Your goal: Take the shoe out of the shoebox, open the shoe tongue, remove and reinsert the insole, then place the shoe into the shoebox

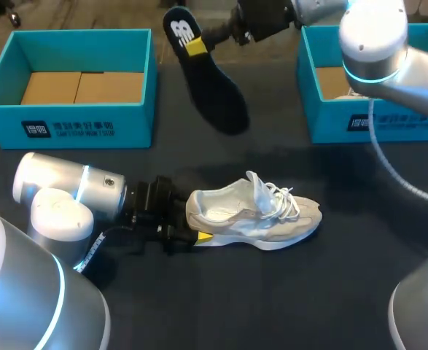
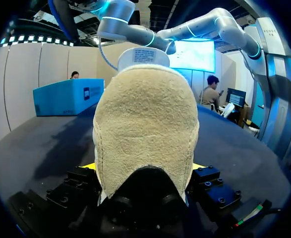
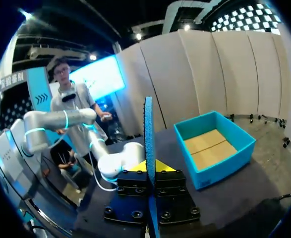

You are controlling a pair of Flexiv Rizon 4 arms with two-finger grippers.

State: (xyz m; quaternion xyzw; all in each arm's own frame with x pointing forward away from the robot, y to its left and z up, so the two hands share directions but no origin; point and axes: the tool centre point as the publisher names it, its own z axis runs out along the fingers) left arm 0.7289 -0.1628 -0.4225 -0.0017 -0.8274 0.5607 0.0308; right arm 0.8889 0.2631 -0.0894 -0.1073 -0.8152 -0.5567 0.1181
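Dark tabletop carries the pale shoe, upright on its sole near the middle, toe toward my right, laces loose. Its heel sits between the fingers of the left gripper, which is clamped on it from both sides. In the left wrist view the suede heel fills the space between the yellow tips. The right gripper pinches the black insole near its heel end, holding it aloft between the two boxes and well apart from the shoe. In the right wrist view it stands edge-on between the tips. An open teal shoebox stands at the far left, a second teal box at the far right — partly under the right arm.
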